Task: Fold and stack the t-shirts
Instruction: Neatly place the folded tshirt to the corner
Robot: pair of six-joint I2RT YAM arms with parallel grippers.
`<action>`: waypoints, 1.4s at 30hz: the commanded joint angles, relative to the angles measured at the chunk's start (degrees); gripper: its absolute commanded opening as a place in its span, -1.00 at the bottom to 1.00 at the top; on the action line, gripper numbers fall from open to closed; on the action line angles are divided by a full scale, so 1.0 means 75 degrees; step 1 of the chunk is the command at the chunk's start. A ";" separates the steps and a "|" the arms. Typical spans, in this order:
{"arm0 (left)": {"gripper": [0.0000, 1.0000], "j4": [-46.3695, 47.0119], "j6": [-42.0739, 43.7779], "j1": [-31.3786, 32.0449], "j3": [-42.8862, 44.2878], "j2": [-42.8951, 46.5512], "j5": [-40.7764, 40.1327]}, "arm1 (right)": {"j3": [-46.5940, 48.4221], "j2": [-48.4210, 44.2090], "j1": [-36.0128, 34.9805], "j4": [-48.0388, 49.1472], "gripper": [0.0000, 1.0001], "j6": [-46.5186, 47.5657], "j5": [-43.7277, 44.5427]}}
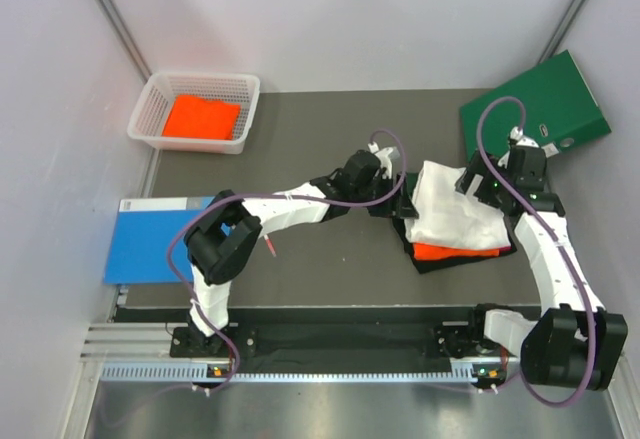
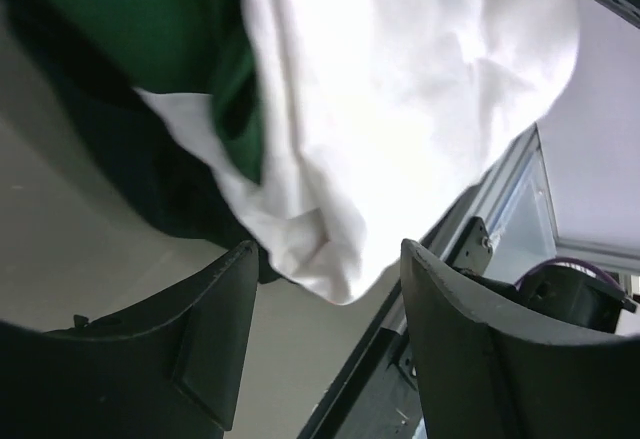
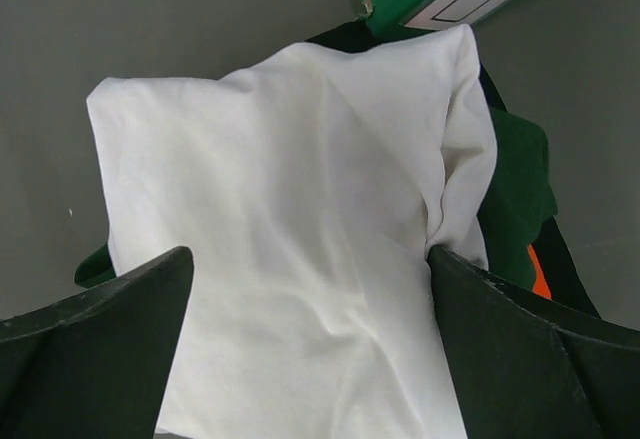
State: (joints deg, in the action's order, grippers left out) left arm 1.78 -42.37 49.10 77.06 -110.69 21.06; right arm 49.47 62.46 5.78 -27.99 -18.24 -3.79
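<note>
The right gripper (image 3: 310, 259) is filling the bottom corners of its wrist view with two matte black, wedge-shaped fingers, and it is holding them wide apart over a soft white cloth t-shirt with dark green sleeves (image 3: 300, 159), clamping nothing. The shirt is lying rumpled in broad creases. The left gripper (image 2: 330, 254) is likewise keeping its curved black fingers spread, a limp white fold hanging just above the gap; whether it is touching them cannot be told. From overhead, this shirt is sitting on top of a bright orange shirt (image 1: 455, 251) and a black shirt (image 1: 440, 264), the pile lying at three o'clock on the dark grey mat (image 1: 320, 129). A stiff green binder (image 1: 545, 104) is lying at two o'clock, a flat blue book (image 1: 150, 239) at nine, and a white plastic mesh basket (image 1: 147, 114) at ten is holding a folded orange shirt (image 1: 202, 117).
</note>
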 commanded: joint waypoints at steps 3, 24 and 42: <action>0.26 0.0384 -0.0128 0.0449 0.0553 -0.0076 0.0133 | 0.0153 0.0436 0.0096 0.0732 0.99 -0.0216 0.0235; 0.50 -0.0683 0.0470 0.0695 0.0894 0.0018 -0.0769 | 0.0682 -0.1601 0.0096 0.0110 0.99 0.0065 0.0144; -0.17 -0.0355 0.0165 0.0707 0.0976 -0.0475 -0.0195 | 0.0012 0.1153 0.0096 0.1189 0.99 -0.0239 -0.0620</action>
State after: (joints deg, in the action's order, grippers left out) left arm -3.05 -40.88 54.17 82.98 -114.30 18.33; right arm 47.13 70.50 5.80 -21.76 -18.76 -10.09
